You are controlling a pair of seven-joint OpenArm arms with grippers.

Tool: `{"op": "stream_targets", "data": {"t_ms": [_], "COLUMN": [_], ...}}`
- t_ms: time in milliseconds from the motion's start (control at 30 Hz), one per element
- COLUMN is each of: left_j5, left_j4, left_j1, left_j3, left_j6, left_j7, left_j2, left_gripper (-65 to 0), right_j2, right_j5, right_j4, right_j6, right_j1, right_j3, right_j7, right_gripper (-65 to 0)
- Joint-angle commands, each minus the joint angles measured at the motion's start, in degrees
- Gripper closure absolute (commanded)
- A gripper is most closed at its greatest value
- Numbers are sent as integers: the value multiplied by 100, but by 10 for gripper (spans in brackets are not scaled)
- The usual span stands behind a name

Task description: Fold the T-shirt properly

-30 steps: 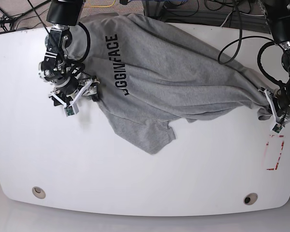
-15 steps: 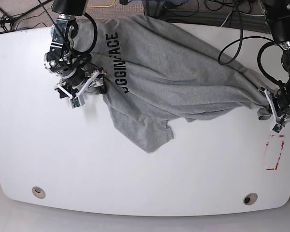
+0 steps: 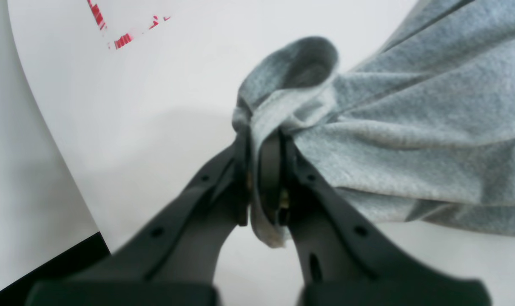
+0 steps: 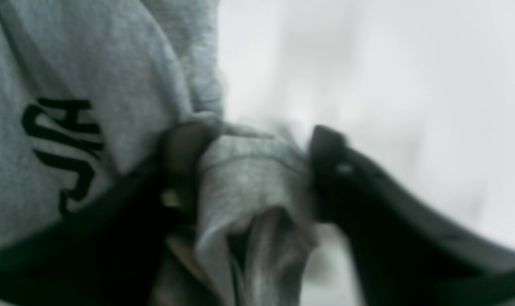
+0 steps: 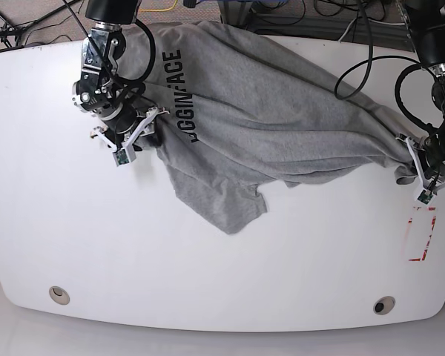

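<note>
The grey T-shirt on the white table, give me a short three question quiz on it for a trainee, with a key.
1. True or false: the left gripper is shut on a bunched edge of the light heather-grey cotton T-shirt with black block lettering.
2. Multiple choice: in the right wrist view, the fold of fabric at the right gripper sits A) between its fingers, B) far off, C) under the table.
3. Fill in: the red dashed rectangle marked on the white table lies nearest the ___ gripper.

Key: 1 true; 2 A; 3 left.
</note>
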Motion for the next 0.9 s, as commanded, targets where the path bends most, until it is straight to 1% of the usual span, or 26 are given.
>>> {"op": "stream_targets", "data": {"t_ms": [0, 33, 200, 367, 533, 633, 733, 867], "left_j5": [-14, -14, -14, -14, -14, -14, -14, -23], "left_j4": [72, 72, 72, 72, 99, 107, 107, 116], "left_j1": [-92, -92, -92, -110, -180, -417, -602, -822], "left_j3": [-42, -42, -42, -60, -60, -69, -77, -77], "left_j6": [-1, -1, -1, -1, -1, -1, -1, -1], "left_j7": [-90, -90, -90, -90, -90, -81, -72, -63], "left_j2": [-111, -111, -111, -111, -102, -93, -84, -75], "left_gripper": [0, 0, 0, 0, 0, 0, 0, 0], "right_j2": [49, 49, 49, 58, 67, 84, 243, 357], "right_j5": [-11, -11, -20, -20, -20, -20, -11, -11], "right_j4": [-178, -204, -116, 411, 1044, 1475, 1844, 2143], "right_j6": [55, 55, 55, 37, 46, 46, 37, 46], "right_j1": [112, 138, 156, 129, 182, 305, 437, 745], "right_j3": [11, 11, 11, 11, 19, 19, 28, 19], "right_j7": [-68, -68, -85, -147, -621, -868, -1140, -1439], "right_gripper": [-44, 0, 0, 0, 0, 0, 0, 0]}}
